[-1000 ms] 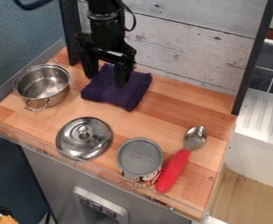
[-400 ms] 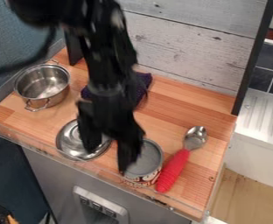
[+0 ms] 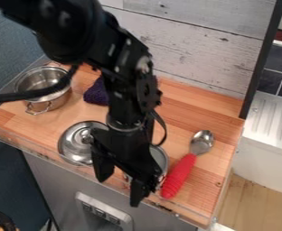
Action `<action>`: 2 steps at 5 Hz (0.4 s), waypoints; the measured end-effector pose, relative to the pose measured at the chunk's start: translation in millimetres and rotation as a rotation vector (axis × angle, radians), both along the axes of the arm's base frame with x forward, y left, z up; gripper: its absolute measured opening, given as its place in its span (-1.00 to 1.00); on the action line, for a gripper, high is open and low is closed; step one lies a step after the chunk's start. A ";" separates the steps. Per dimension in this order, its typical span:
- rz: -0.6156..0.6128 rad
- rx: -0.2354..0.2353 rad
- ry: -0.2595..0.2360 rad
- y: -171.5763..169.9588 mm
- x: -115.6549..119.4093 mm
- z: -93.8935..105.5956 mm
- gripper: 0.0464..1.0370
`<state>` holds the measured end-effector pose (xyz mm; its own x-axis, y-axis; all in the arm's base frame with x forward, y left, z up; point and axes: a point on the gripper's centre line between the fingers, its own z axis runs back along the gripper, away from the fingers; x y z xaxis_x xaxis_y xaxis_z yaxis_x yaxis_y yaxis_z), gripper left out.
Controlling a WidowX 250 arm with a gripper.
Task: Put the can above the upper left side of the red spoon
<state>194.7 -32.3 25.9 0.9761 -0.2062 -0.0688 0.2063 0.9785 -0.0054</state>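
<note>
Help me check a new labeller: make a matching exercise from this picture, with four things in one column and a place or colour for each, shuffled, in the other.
Things:
1. pot
2. cloth
3. can
4. spoon

Places and colours:
A. between the lid and the spoon, partly hidden by the claw
B. red handle, silver bowl
C. open-topped, by the left edge of the counter
D. dark purple

Right pairs: 1-C, 2-D, 3-A, 4-B
</note>
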 end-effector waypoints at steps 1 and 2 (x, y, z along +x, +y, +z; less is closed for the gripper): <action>0.013 0.014 0.029 -1.3 2.9 -9.5 0.93; 0.018 0.014 0.032 -1.7 15.0 -13.3 0.93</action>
<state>209.7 -34.0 12.6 0.9768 -0.1878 -0.1027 0.1890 0.9820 0.0019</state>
